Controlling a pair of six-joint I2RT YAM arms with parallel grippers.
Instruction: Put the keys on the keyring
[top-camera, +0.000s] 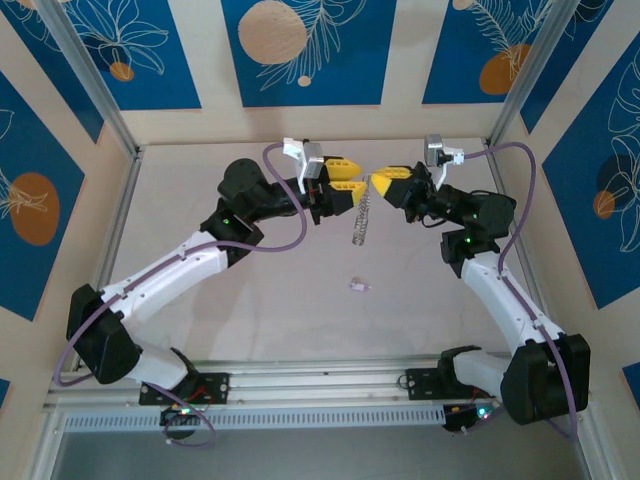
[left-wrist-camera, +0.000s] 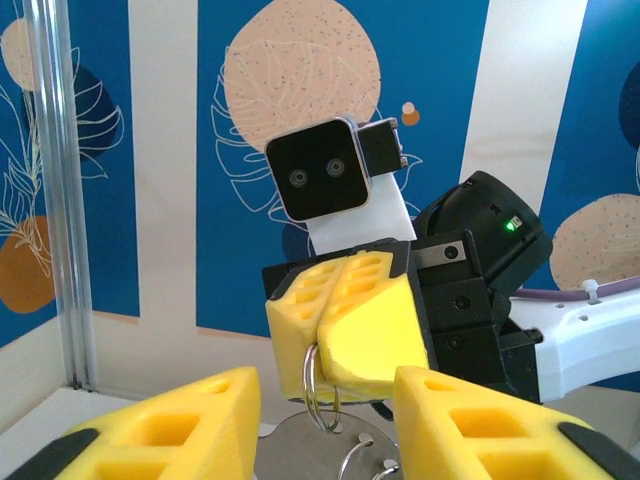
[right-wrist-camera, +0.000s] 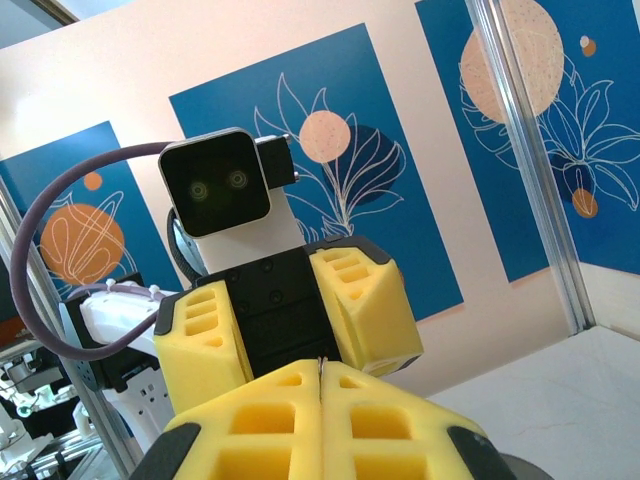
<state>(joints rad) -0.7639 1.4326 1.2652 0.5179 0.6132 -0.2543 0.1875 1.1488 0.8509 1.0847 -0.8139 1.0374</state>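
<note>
Pale table (top-camera: 250, 300) first: I see one small lilac key (top-camera: 358, 285) lying alone in the middle. Farther back, my right gripper (top-camera: 380, 182) is pinched tight on the keyring (top-camera: 363, 222), which hangs down from it. My left gripper (top-camera: 357, 176) faces it close by, fingers spread apart

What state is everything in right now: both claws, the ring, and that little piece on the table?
Left claw: open.
Right claw: shut on the keyring.
Keyring: hanging from the right claw.
Loose key: lying on the table, not on the ring.
</note>
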